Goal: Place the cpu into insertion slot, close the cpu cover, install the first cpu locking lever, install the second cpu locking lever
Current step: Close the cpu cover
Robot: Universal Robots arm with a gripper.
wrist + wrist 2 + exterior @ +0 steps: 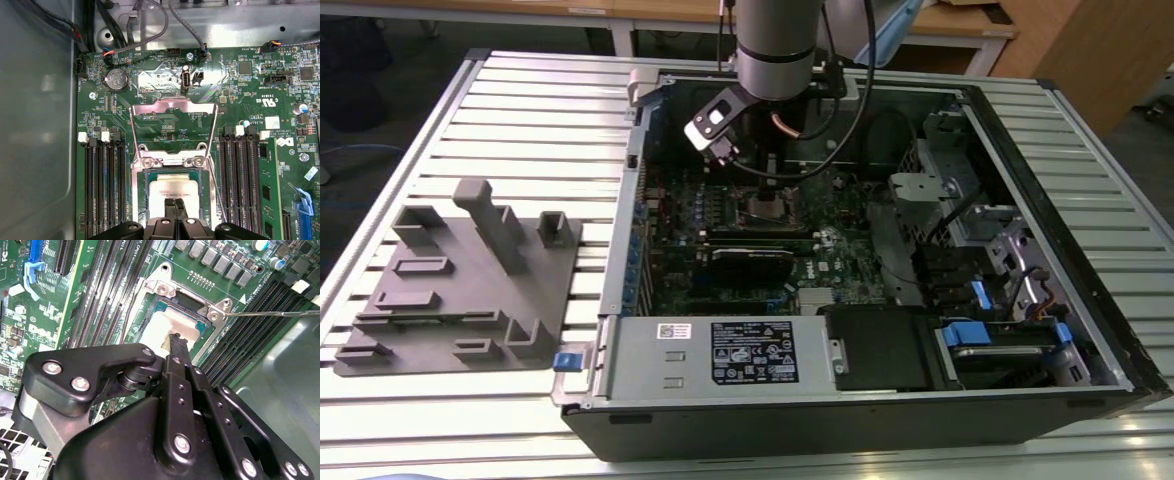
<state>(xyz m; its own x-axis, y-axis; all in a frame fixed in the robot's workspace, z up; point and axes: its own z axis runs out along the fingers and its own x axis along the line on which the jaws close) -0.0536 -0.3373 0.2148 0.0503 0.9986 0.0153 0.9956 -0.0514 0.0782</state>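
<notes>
Slatted metal tabletop [454, 420] carries your open computer case [854, 415], and a grey moulded fixture [467, 280] sits well apart from the socket [767, 207], toward the exterior view's left. Nearest the camera, on this side of the socket, is the power supply box [654, 355] with its white label. Between that box and the socket lies a long black card [750, 262].

At the socket itself, you have the chip [170, 186] lying flat inside, silvery top up. Your pincer [174, 204] has its fingers together, holding nothing, with the tips at the chip's top. Whether they press on it or hang just above, you cannot tell. Long black memory slots [102, 190] run along both sides of the socket.

Just past the socket, the cover [173, 104] is flipped open from its hinge at the socket's edge, with green board visible through its window. A thin wire lever [270, 313] reaches out from one socket corner.

Above the socket rises your arm [781, 40], and beyond it are wooden desks [961, 30].
</notes>
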